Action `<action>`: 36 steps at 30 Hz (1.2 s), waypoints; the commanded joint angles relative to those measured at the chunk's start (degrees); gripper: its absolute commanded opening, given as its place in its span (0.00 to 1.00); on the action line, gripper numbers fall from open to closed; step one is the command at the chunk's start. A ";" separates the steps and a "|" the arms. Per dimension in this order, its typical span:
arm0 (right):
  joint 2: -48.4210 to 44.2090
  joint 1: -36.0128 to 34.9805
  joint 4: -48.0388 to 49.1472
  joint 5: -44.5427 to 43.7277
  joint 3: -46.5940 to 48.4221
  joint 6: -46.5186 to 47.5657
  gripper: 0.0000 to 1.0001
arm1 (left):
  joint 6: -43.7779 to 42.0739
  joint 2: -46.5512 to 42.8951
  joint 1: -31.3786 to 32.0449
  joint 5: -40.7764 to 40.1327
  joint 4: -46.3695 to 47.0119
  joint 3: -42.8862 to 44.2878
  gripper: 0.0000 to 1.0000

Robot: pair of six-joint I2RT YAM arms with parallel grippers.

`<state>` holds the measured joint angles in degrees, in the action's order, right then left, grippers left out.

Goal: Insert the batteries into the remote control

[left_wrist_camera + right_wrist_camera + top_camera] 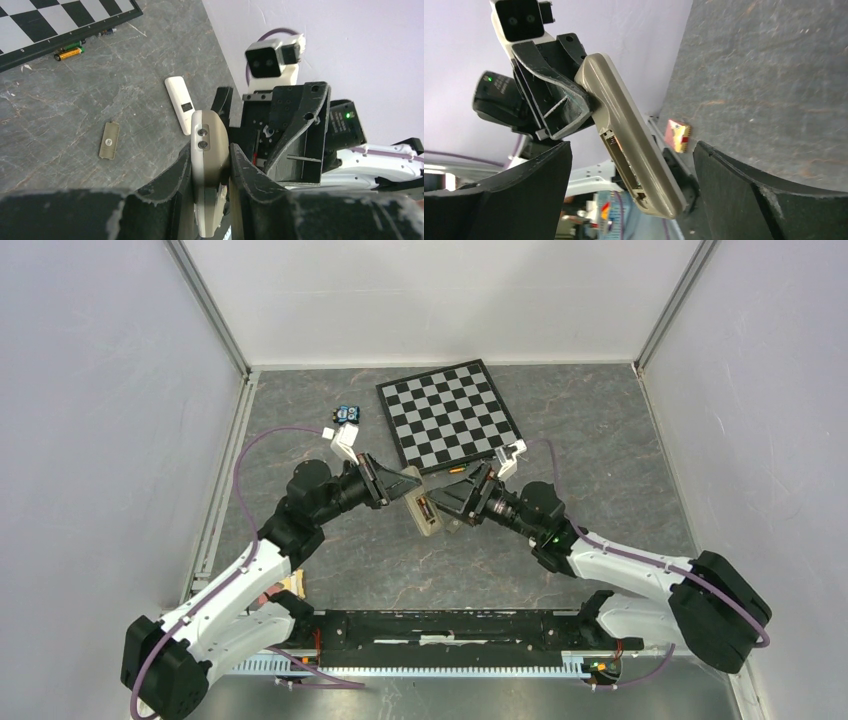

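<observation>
Centre frame, the left gripper (210, 170) clamps the white, tan-backed rectangular remote control (210, 142). The right gripper (631, 150) gapes empty; orange and green cylindrical batteries (68, 52) (print unreadably small) lie upper left.

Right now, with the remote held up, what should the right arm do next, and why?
Probably keep the right gripper at the remote and press in the battery in its open compartment: its jaws stand open and empty, while the left gripper clamps the remote control.
</observation>
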<state>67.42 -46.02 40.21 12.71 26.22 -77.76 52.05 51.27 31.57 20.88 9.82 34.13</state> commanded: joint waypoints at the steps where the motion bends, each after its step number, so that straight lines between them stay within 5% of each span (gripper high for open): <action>1: -2.37 1.63 1.21 6.67 0.04 20.69 0.94 | -5.75 -0.83 -0.20 3.94 -1.14 3.88 0.02; 11: -5.82 1.55 -17.09 9.09 9.50 51.03 0.86 | -8.81 -0.17 -0.20 7.41 -2.88 4.62 0.02; 21: -3.06 0.68 -18.49 8.09 11.55 54.53 0.74 | -9.06 0.37 -0.20 8.38 -2.35 4.68 0.02; 32: -1.79 -0.47 -17.71 9.30 11.83 55.99 0.76 | -8.90 -0.12 -0.20 8.87 -3.06 5.16 0.02; 36: -1.35 -0.47 -18.96 7.63 11.93 56.97 0.67 | -8.90 -0.29 -0.19 9.45 -3.23 5.34 0.02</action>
<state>65.67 -46.28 20.86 21.80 35.55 -22.81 44.99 51.81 31.51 27.70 5.61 36.71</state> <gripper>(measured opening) 0.714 0.308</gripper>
